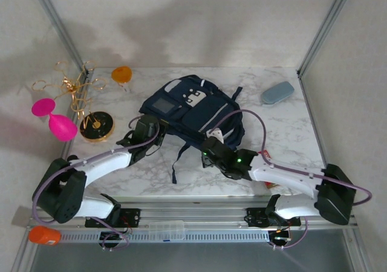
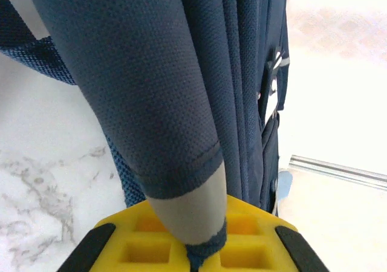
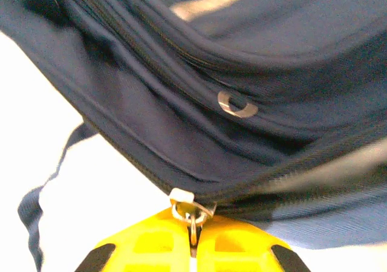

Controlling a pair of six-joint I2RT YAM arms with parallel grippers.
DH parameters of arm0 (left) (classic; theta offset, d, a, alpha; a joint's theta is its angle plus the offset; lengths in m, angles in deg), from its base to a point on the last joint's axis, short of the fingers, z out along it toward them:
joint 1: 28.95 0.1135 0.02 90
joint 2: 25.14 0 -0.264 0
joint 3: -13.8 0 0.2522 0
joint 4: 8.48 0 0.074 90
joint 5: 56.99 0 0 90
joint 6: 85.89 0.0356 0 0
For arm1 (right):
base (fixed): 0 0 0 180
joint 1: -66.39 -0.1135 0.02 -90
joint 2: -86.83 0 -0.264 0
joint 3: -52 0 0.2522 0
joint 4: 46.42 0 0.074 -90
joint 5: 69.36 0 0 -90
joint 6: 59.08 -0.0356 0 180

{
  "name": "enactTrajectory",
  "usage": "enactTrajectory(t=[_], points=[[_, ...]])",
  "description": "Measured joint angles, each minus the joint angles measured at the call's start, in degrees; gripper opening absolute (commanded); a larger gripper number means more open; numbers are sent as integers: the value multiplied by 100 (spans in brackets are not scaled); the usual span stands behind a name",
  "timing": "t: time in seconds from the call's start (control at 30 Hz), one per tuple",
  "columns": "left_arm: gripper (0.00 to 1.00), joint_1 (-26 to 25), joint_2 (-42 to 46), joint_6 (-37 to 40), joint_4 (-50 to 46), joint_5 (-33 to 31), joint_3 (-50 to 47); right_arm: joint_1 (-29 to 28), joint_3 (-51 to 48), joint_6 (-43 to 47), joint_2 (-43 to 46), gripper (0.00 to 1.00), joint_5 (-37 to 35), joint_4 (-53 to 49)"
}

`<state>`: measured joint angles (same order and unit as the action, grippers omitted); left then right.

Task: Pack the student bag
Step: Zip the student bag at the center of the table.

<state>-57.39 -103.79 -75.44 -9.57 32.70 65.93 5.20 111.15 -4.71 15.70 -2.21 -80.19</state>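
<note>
**Q:** On the marble table: where is the bag, and what have you got hold of?

**A:** The large navy blue fabric student bag [image 1: 192, 106] lies flat in the middle of the white marbled table [image 1: 284, 133], between my two arms. My left gripper [image 2: 196, 248] is clamped on a padded navy strap edge [image 2: 181, 181] at the bag's near-left side. My right gripper [image 3: 192, 243] is pinched tight on a small silver metal zip pull [image 3: 192, 214] at its near-right edge.

**Q:** Why hold it in two places?

**A:** As I read it, one hand anchors the cloth so the other can draw the zip without the whole bag sliding. The bag looks closed, so I judge that no packing has been done yet.

**Q:** And the count?

**A:** One bag and two grippers, both closed on it. One zip pull is in my grip, and one more silver ring [image 3: 237, 104] sits further up the fabric. Several other things lie apart from the bag. One grey-blue oblong pouch [image 1: 277, 92] is at the far right and one small orange cup-like piece [image 1: 121, 74] at the far left. One round black-and-gold disc [image 1: 97, 127] is near my left arm
</note>
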Motion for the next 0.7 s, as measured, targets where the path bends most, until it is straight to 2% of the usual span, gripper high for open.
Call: enactTrajectory(t=[0.17, 0.23, 0.33, 0.43, 0.57, 0.7], points=[[0, 446, -1073, 634, -109, 516, 975, -9, 103, 282, 44, 0, 245, -179], [16, 608, -1484, 942, -170, 719, 1403, -39, 323, 354, -144, 0, 365, -111], [53, 734, -1628, 1255, 17, 905, 1521, -42, 612, 343, -402, 0, 483, 13], [66, 684, -1174, 1279, 404, 1001, 933, -42, 715, 319, -555, 0, 592, 87], [70, 66, -195, 859, 673, 949, -221, -46, 723, 264, -782, 0, 708, 188], [67, -780, 28, 83, 1121, 903, -953, -46, 721, 240, -848, 0, 772, 260]])
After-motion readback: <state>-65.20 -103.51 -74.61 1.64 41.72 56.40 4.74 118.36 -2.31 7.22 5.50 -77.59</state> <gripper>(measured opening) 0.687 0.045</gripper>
